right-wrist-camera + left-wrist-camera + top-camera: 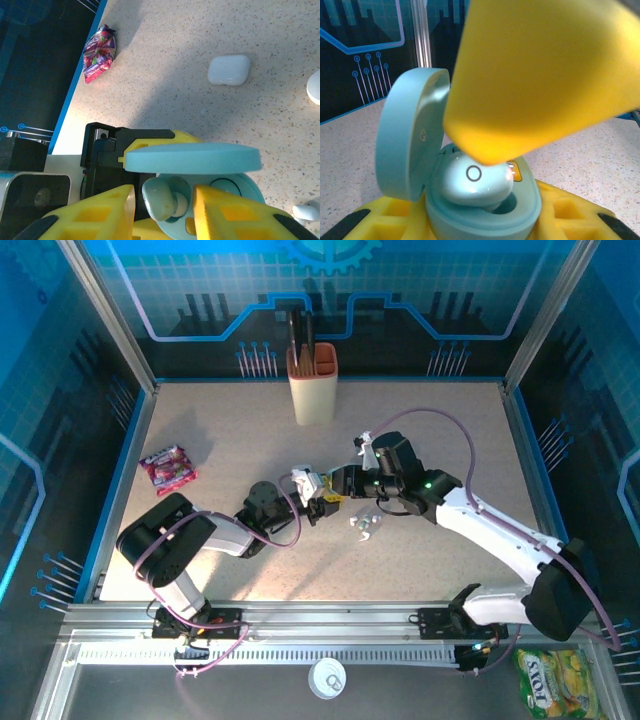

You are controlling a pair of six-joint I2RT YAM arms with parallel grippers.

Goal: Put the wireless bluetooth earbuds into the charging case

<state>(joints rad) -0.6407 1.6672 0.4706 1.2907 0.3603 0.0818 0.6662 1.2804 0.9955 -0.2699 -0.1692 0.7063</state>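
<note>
**Two robot arms meet at the centre of a speckled beige tabletop (440, 430) to load a rounded teal plastic charging case (527, 202).** The left gripper (482, 227), its yellow fingers at the bottom corners of its wrist view, is clamped on the base of the case. The hinged teal lid (410, 140) stands open at the left of that frame.

A small, glossy, pale mint earbud (477, 182) lies in the mouth of the case, low in the centre of that view. It is canted rather than sunk flush, and its long axis runs roughly left to right across the frame. A yellow fingertip (530, 85) of the right gripper (163, 202) reaches close to it from the upper right.

In the right wrist view the earbud sits at bottom centre, directly between that gripper's two fingers. They stand slightly apart with a sliver of space on either side, so the pinch looks loose and the gripper appears to hold nothing.

The right arm is the nearer one, poised directly over the earbud. Seating it likely calls for a short push straight down into the well.

A closed white pebble-shaped case (228, 70) rests well apart at upper right, and a crinkled pink snack packet (100, 52) lies at upper left.
</note>
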